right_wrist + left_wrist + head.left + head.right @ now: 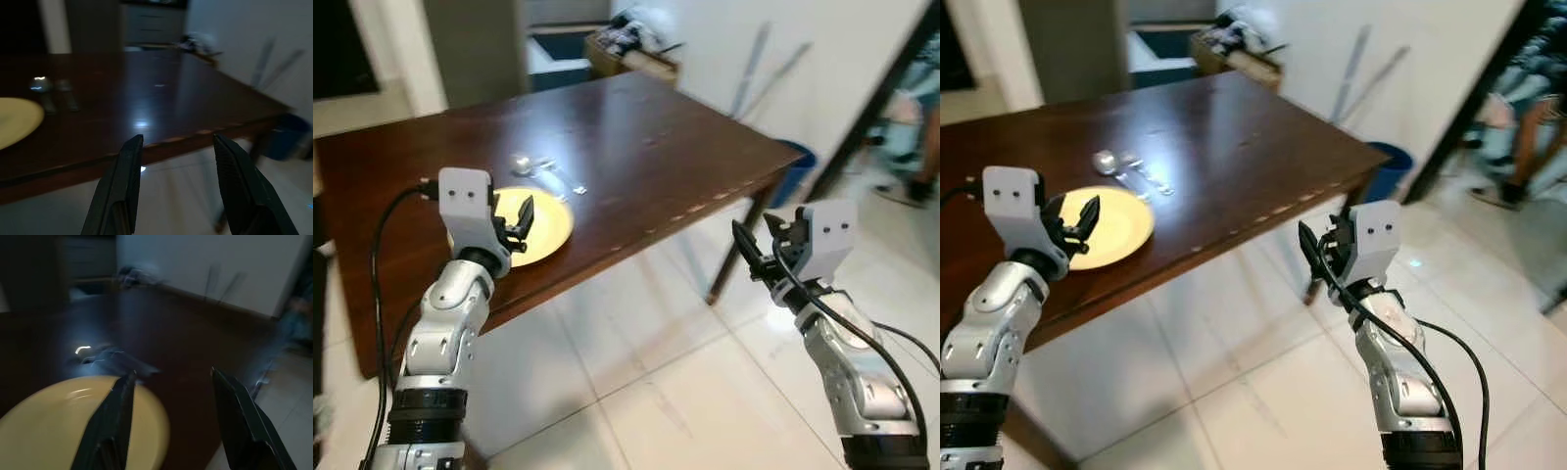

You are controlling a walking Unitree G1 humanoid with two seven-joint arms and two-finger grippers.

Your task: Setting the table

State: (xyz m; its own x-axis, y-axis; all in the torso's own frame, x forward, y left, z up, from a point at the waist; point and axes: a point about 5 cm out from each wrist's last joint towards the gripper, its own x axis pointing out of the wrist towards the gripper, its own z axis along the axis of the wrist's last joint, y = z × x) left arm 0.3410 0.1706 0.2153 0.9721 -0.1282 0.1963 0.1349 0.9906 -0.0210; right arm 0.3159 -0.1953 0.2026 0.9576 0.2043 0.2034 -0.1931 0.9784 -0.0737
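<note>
Dark wooden table [636, 147] seen from the near long edge, pale tiled floor [646, 392] below. Yellow plate [1121, 223] lies near that edge, its near side partly covered by the left gripper [521, 227] in the head views. Just beyond the plate, almost touching its rim: a spoon [1107, 163] and a second piece of cutlery [1148, 176], side by side; glare and blur make the second hard to identify.

Left gripper hovers low over the plate's near part, fingers spread, nothing between them. Right gripper [178, 181] is off the table, above the floor before the edge, fingers likewise parted and empty.

Left wrist view is smeared. Clutter at the far end, a blue bin [795, 166] and a partly cut-off person at far right are indistinct.
</note>
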